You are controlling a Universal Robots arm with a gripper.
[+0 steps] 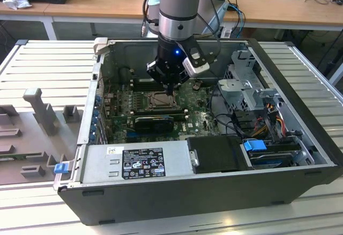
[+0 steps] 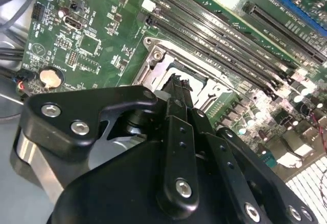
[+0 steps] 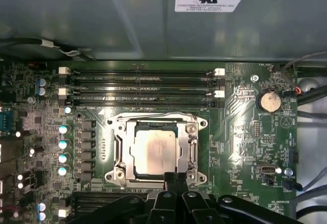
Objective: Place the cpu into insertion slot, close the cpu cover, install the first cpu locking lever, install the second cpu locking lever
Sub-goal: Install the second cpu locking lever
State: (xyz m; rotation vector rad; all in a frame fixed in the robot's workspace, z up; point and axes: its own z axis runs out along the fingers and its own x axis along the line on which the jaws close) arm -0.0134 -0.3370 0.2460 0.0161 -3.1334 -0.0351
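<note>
The gripper (image 3: 175, 179), its fingers pressed together and holding nothing, hangs at the edge of the insertion slot (image 3: 118, 155), where the cpu (image 3: 153, 152) lies under the closed cpu cover (image 3: 193, 150).

This looks like a robotics lab: an open computer case (image 1: 214, 154) lies on a ribbed metal counter (image 1: 48, 69) beneath a robot arm (image 1: 182, 10), with wooden desks (image 1: 102, 2) carrying papers and cables behind.

The arm (image 1: 177, 10) is showing a grey cylindrical body with a blue ring; a blue light is glowing below. The black gripper (image 2: 180, 89) is carrying silver screws on its links.
</note>
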